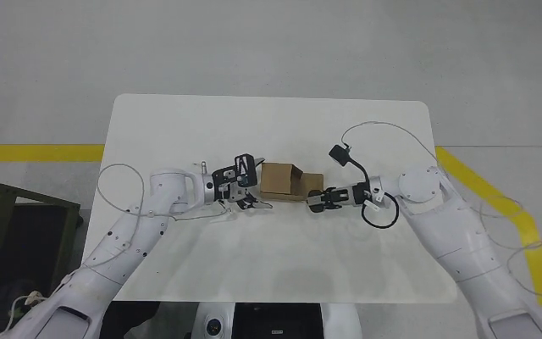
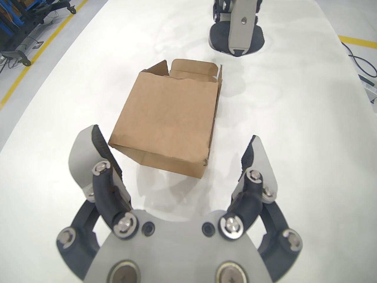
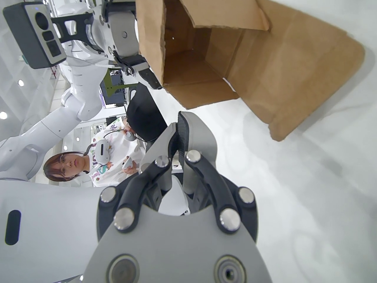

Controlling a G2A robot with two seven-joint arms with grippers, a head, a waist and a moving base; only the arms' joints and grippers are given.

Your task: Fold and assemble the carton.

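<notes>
Top view: a brown box (image 1: 282,180) sits mid bench (image 1: 254,119) between the left hand (image 1: 251,185), spread wide, and the right hand (image 1: 312,202), clenched on nothing.

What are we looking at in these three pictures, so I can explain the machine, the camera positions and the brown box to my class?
This is a two-armed robot working at a white table. The top view looks down from above its arms; the two wrist views come from cameras mounted on each arm's wrist. A brown carton lies on its side between the arms. Its open end, with loose flaps, faces the right gripper, which is shut with nothing in it. The left gripper is open at the carton's closed end. Nothing is held.
</notes>
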